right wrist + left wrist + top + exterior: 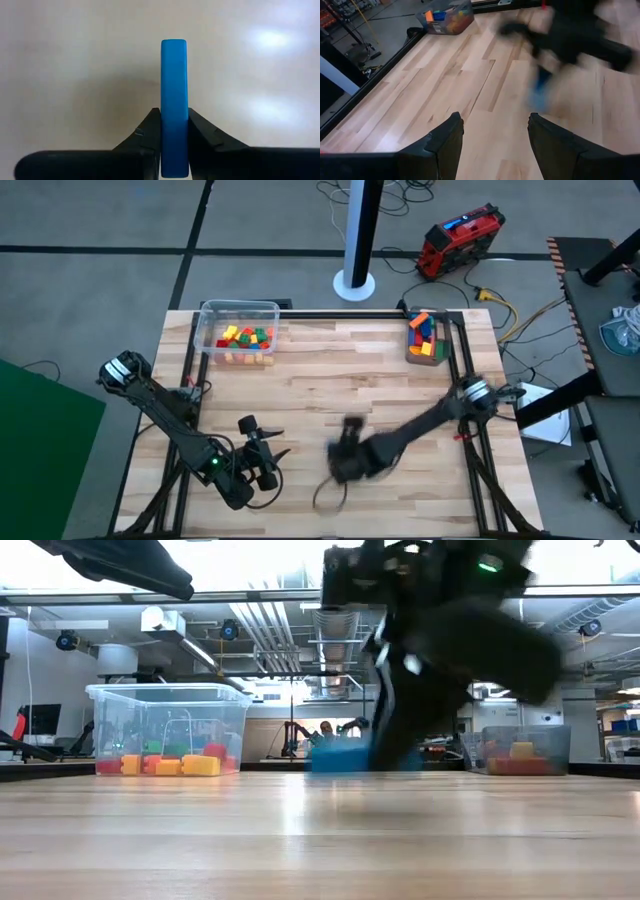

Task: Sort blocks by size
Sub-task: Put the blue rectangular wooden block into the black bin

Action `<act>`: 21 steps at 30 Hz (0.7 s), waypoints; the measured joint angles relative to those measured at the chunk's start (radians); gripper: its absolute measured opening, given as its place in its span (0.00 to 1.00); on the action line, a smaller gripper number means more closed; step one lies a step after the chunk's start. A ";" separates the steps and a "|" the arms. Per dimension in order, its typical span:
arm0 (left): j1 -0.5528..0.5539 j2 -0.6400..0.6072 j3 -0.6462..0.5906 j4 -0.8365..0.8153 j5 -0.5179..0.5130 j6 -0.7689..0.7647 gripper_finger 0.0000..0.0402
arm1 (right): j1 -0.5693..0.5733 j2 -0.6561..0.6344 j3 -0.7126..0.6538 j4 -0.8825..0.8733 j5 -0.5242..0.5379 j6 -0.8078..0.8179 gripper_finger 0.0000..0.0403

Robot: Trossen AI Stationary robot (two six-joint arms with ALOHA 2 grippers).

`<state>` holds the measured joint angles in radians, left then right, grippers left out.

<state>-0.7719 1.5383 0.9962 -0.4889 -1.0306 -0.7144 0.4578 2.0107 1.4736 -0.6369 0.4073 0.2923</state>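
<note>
- Pinched between the right gripper's (174,134) two dark fingers, a smooth blue block (174,95), long and flat-sided with rounded corners, stands edge-on over pale wood; its lower end shows between the fingers.
- From above, that gripper (345,462) is a dark smear near the middle of the table's (330,370) front half, and the block cannot be made out there.
- At table height the right arm is likewise blurred, with only a blue patch (340,757) low against the planks.
- Left gripper (492,131), fingers spread apart and holding nothing, hovers over bare, light-grained boards at the front left.
- Clear plastic tub (238,332) at the back left holds red, yellow, green and orange blocks (246,338).
- Smaller clear container (427,338) at the back right holds more blocks (424,330), partly cut off by its wall.
</note>
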 joint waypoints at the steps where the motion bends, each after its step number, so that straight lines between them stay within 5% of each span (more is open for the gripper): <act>1: 0.000 0.000 0.000 0.001 0.000 -0.002 0.50 | -0.016 -0.033 0.007 -0.097 0.077 0.067 0.12; 9: 0.000 0.000 0.000 0.003 0.000 -0.003 0.50 | -0.239 -0.263 -0.035 -0.941 0.470 0.925 0.12; 14: 0.000 0.000 0.000 0.001 0.000 -0.005 0.50 | -0.486 -0.417 -0.205 -0.745 0.414 0.861 0.12; 21: 0.000 0.000 -0.002 -0.002 0.000 -0.006 0.50 | -0.844 -0.474 -0.371 -0.725 0.379 0.838 0.12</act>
<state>-0.7718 1.5379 0.9938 -0.4904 -1.0306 -0.7203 -0.3865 1.5372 1.1028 -1.3620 0.7860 1.1305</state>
